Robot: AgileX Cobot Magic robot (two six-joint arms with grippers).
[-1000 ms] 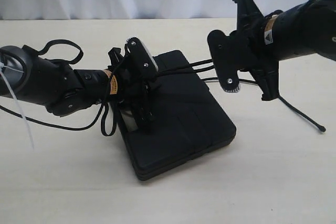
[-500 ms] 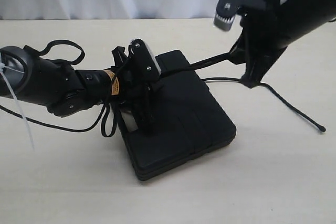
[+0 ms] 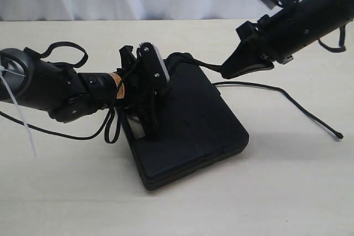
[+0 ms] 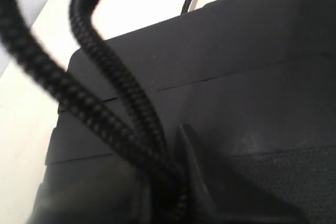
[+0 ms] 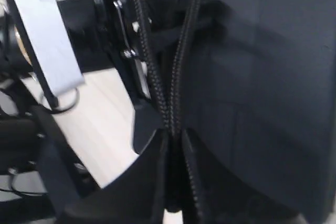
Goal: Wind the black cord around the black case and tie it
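**Change since the earlier frame:** the right gripper (image 3: 228,70) has turned, still just right of the case, and now points left, low towards the far edge of the case. The cord, straighter before, now bows in a slack arch. The left arm and the case have not shifted.

**Black cord** (image 3: 206,64): braided, soft and limp, probably light, with a grippy weave. Arches over the case's far part between the grippers. Two strands run in a slack bend to the right gripper, and a free tail (image 3: 301,106) lies on the table (image 3: 276,192) to the right. Best held close to the case, where a pull tightens rather than slides.

**Black case** (image 3: 193,120): flat, rigid, matte plastic, lying at centre. Likely to skid under a cord pull unless pinned.

**Right gripper:** jaws closed, two strands (image 5: 176,77) pinched between its fingers.

**Left gripper** (image 3: 153,125): bears down on the case's left part, jaws nearly together. Two strands (image 4: 105,114) run into them, apparently clamped.
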